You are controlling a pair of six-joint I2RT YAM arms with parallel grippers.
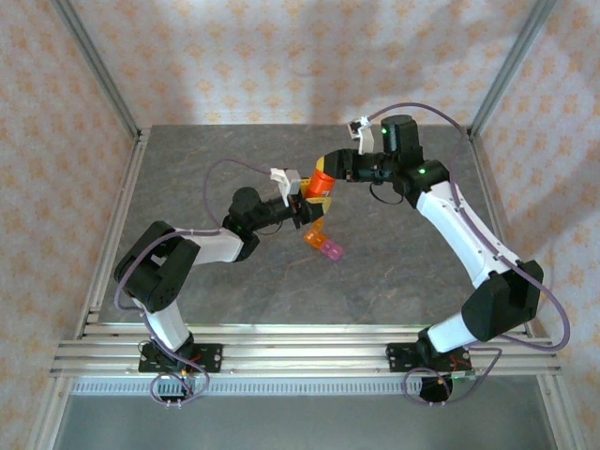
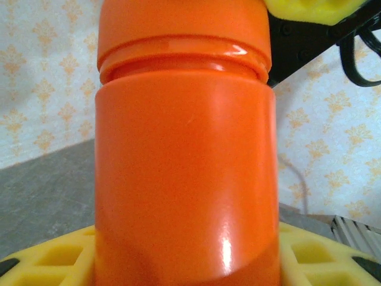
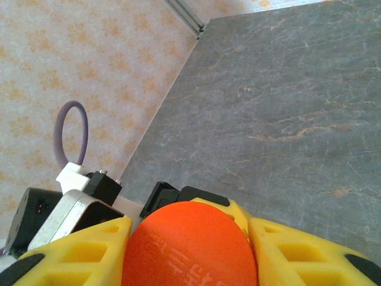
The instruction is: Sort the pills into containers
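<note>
Orange plastic runs through all three panels.

**Top external.** My left pincer [image 1: 303, 202] and my right pincer [image 1: 330, 174] meet above the middle of the grey table [image 1: 412, 272], with the pill bottle [image 1: 322, 184] between them. The orange container [image 1: 313, 237] and the pink-magenta container [image 1: 331, 249] lie touching side by side on the table. They sit just nearer than the bottle and apart from both pincers.

**Left wrist.** My left yellow pads [image 2: 50, 257] flank the bottle's lower body, so I read that pincer as clamped on it. A yellow finger of my right pincer sits beside the cap [image 2: 178, 24].

**Right wrist.** My right pads [image 3: 80, 253] lie against both sides of the domed cap, closed on it.

**Handling, as I judge it.** The bottle is stiff and glossy, probably light and slippery. Holding the body low in one pincer and the cap's rim in the other suits twisting it off. The containers look feather-light and apt to skid, so I would steady one by a side wall and not by its open top.
</note>
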